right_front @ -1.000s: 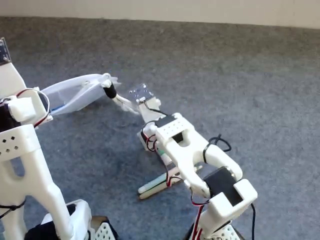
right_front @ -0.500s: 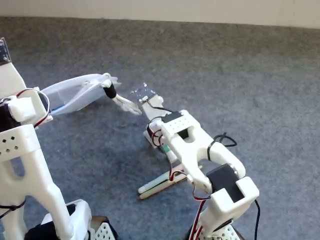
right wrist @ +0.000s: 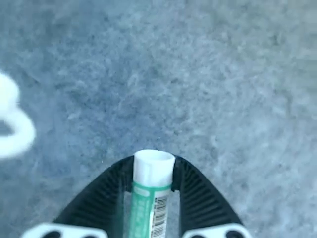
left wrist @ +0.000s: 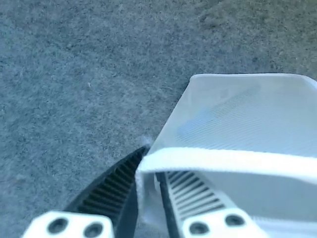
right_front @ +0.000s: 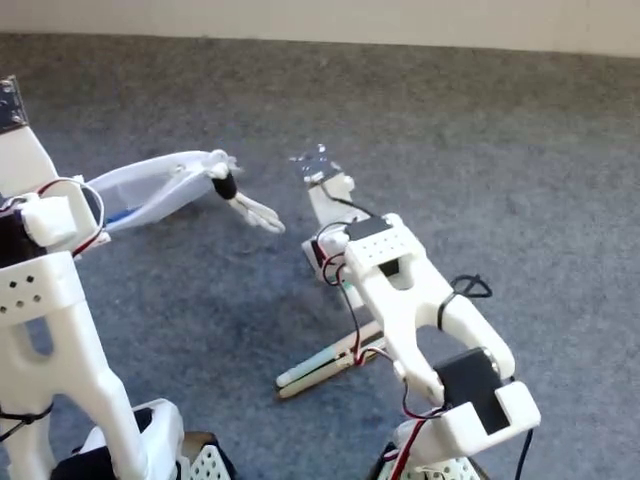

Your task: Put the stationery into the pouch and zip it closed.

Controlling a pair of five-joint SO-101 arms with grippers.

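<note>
A translucent white mesh pouch [right_front: 150,190] hangs above the carpet at the left, with a blue item faintly showing inside. A black zip pull [right_front: 222,185] with a white tag sits at its end nearer the middle. My left gripper [left wrist: 148,153] is shut on the pouch's white rim [left wrist: 223,161]. My right gripper [right wrist: 152,171] is shut on a green-and-white stick with a white cap [right wrist: 153,166], held over bare carpet. In the high view the right arm [right_front: 385,265] stands right of the pouch's zip end, a bit of the green stick [right_front: 346,288] showing under it.
A pale green and white pen [right_front: 325,365] lies on the grey carpet near the front, beside the right arm's base. The left arm's white column [right_front: 50,330] fills the front left. Open carpet spreads to the back and right.
The right arm has swung to the right and farther back with the stick, away from the pouch's zip end. The pouch and left arm have hardly moved.
</note>
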